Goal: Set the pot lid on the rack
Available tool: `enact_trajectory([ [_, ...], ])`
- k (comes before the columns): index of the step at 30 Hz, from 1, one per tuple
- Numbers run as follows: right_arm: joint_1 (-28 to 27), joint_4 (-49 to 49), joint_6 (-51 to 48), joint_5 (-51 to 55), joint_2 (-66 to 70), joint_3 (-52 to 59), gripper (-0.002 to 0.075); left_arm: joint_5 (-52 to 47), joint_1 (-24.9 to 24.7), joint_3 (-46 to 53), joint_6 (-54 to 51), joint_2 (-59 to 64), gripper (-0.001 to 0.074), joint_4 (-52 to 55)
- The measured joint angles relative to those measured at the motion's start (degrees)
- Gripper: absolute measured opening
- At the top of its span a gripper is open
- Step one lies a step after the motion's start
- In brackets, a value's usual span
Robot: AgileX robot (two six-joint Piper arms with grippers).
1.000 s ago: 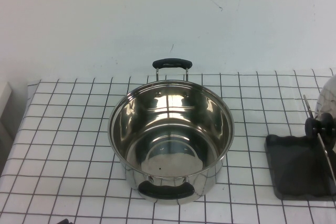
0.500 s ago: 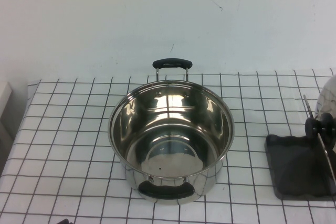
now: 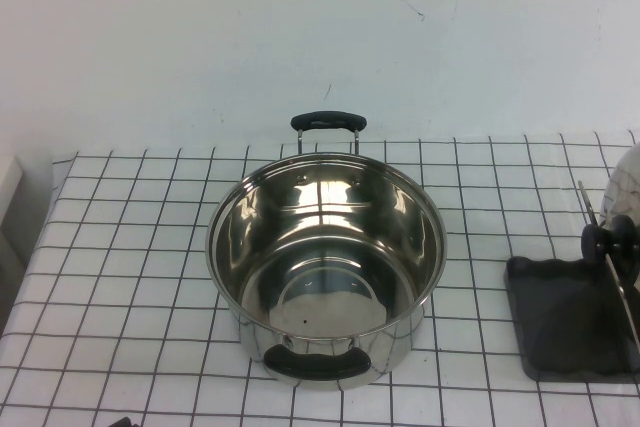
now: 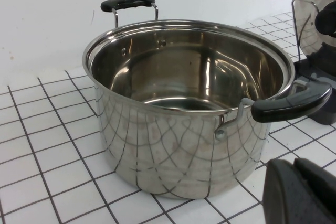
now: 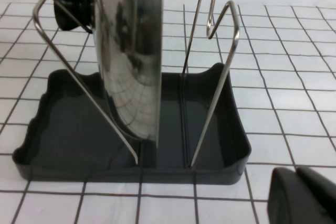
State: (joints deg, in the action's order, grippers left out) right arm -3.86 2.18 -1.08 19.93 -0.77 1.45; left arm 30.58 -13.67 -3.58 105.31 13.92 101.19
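The pot lid [image 3: 605,240] stands on edge in the rack [image 3: 560,327] at the table's right edge, held between the upright wire bars, with its black knob facing the pot. The right wrist view shows the lid [image 5: 131,61] upright in the dark grey rack tray [image 5: 63,135]. The left wrist view shows the lid [image 4: 315,19] and rack [image 4: 305,68] beyond the pot. My right gripper [image 5: 296,171] is shut and empty, just in front of the rack. My left gripper [image 4: 293,162] is shut and empty, raised above the table beside the pot.
The deep steel pot [image 3: 325,267] with two black handles stands open at the table's centre, also in the left wrist view [image 4: 184,108]. The checked tablecloth [image 3: 130,277] covers the table. A white wall stands behind.
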Motion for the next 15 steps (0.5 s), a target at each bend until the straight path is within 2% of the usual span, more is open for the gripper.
enact_trajectory([
  [10,0.0,0.0,0.0,0.0,0.0,0.0,-0.0003,0.0,0.0,0.0,-0.2,0.0,-0.0001,-0.49],
  [13,0.0,0.0,0.0,0.0,0.0,0.0,-0.0003,-3.37,0.0,0.52,-0.35,0.0,-0.0001,-5.77],
  [15,0.0,0.0,0.0,0.0,0.0,0.0,-0.0003,-8.68,0.0,1.69,-1.34,0.0,-0.0001,-14.4],
])
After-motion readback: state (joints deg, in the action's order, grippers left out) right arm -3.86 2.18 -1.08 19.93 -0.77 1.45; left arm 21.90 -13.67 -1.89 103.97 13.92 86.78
